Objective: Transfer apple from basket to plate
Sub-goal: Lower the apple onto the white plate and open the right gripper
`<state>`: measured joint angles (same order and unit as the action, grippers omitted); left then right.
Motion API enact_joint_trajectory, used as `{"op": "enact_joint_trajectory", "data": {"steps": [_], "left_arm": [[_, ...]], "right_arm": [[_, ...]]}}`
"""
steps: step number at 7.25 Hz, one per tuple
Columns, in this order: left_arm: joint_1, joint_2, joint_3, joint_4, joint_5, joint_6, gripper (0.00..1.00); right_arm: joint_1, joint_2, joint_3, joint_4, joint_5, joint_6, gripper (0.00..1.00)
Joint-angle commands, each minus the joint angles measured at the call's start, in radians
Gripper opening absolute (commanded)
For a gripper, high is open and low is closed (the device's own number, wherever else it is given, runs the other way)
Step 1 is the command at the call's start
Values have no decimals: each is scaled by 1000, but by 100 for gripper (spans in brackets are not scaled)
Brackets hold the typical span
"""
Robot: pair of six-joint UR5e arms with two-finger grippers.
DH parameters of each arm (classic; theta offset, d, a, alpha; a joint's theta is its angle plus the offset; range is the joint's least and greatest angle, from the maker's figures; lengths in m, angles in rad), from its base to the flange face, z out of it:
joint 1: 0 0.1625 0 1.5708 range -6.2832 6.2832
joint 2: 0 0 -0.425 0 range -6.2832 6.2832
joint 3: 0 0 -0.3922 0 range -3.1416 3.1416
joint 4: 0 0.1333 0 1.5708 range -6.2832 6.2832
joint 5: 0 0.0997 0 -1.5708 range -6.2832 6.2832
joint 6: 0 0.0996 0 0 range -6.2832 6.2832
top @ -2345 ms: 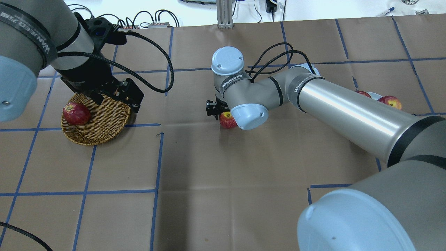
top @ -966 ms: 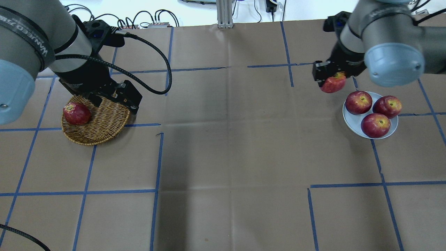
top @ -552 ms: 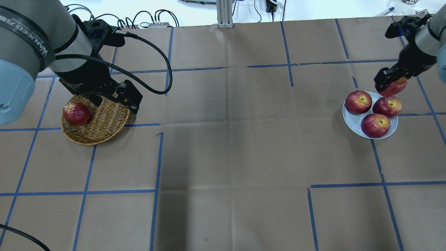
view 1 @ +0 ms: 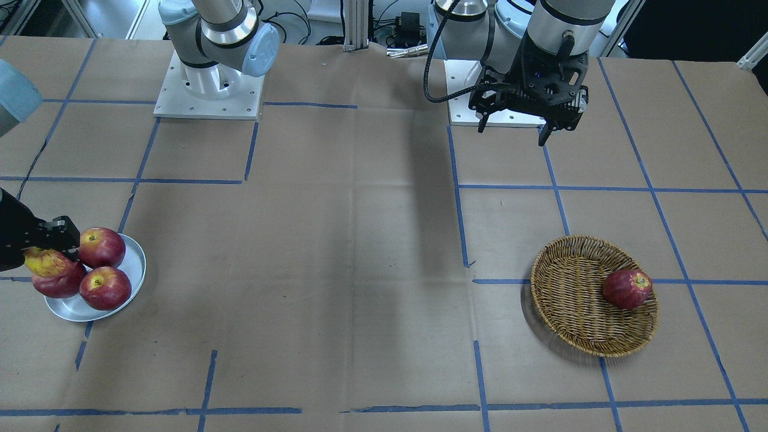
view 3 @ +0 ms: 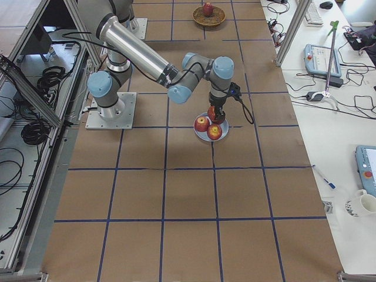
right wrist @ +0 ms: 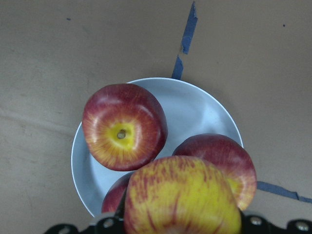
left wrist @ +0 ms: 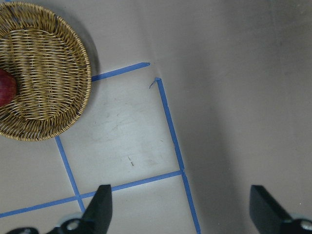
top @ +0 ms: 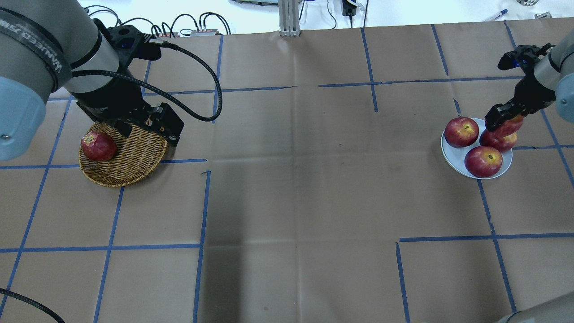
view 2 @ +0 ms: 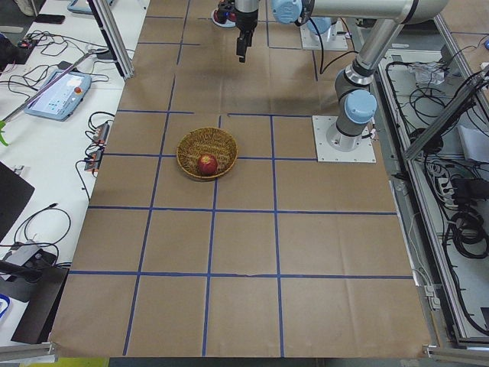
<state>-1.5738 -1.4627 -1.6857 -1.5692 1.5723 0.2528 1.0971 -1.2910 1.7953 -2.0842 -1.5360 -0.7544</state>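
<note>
Carried across from mid-table, now lowered over plate (top: 452,157). Right gripper (top: 503,119) pinching streaked apple (right wrist: 183,195) just above a dark red apple (top: 495,142). Plate crowded, so release may roll. Left gripper (left wrist: 179,205) spread, idle near basket (top: 134,157).

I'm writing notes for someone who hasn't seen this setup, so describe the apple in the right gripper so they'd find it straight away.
On the brown-papered table, find the pale plate at the robot's right, which carries three dark red apples. The right gripper holds the apple just over them; it alone has big yellow streaked patches.
</note>
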Motion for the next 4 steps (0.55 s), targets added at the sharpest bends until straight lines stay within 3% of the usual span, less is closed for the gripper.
{"op": "enact_joint_trajectory", "data": {"steps": [1, 4], "left_arm": [[0, -2, 0, 0, 0, -3, 99], [0, -7, 0, 0, 0, -4, 99]], "right_arm": [[9, 6, 4, -8, -3, 9, 52], [9, 24, 42, -13, -3, 27, 52]]}}
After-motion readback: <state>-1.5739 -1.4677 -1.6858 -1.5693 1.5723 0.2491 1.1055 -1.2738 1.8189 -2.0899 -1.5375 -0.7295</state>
